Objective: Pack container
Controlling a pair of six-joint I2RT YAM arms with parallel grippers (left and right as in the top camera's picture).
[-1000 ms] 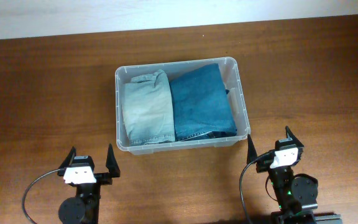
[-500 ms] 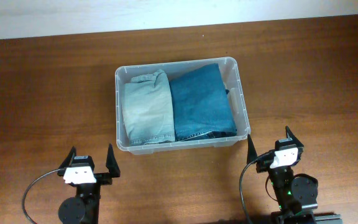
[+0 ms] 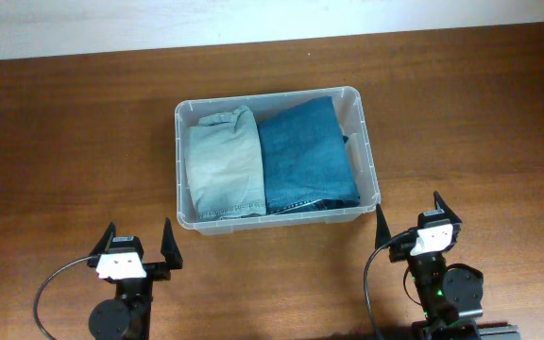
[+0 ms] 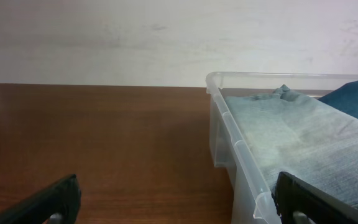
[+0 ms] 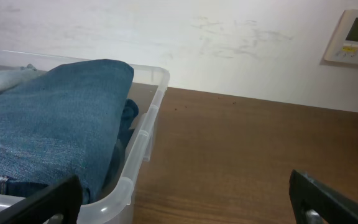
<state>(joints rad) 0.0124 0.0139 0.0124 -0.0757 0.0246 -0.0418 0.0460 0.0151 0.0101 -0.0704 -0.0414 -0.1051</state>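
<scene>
The clear plastic container (image 3: pixel 370 161) stands at the table's middle. Inside lie folded light-wash jeans (image 3: pixel 223 162) on the left and folded dark blue jeans (image 3: pixel 305 156) on the right. My left gripper (image 3: pixel 140 244) is open and empty, near the front edge, in front of the container's left corner. My right gripper (image 3: pixel 410 223) is open and empty, just past the container's front right corner. The left wrist view shows the container's rim (image 4: pixel 241 149) and light jeans (image 4: pixel 291 140). The right wrist view shows the rim (image 5: pixel 145 134) and dark jeans (image 5: pixel 48 137).
The brown wooden table (image 3: pixel 64 142) surrounds the container. A pale wall (image 3: pixel 253 19) runs along the far edge. A white wall thermostat (image 5: pixel 356 37) shows in the right wrist view.
</scene>
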